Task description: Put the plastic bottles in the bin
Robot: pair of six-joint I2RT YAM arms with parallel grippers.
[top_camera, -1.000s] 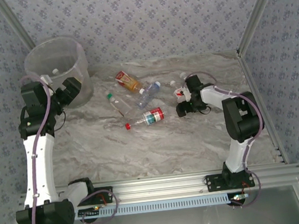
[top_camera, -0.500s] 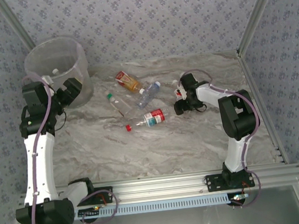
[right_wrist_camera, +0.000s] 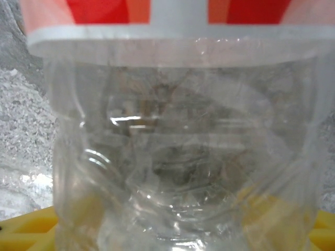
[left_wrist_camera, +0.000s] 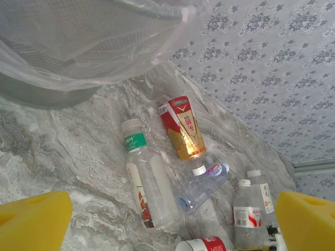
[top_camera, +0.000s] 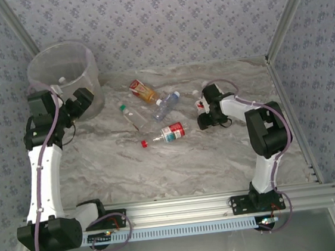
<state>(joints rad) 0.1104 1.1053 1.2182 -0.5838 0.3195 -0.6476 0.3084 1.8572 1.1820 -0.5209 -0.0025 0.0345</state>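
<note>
Left gripper hangs just beside the bin, its yellow pads spread wide with nothing between them. Straight ahead of those pads a green-banded bottle lies flat on the table, base nearest the pads, long axis running away, cap end toward the bin. Just beyond it lies a red-and-gold bottle, slanted much the same way. Over to the right gripper: a red-labelled bottle sits right against its camera, length running up the wrist view, label end on top. Whether the fingers are clamping it, can't tell.
</note>
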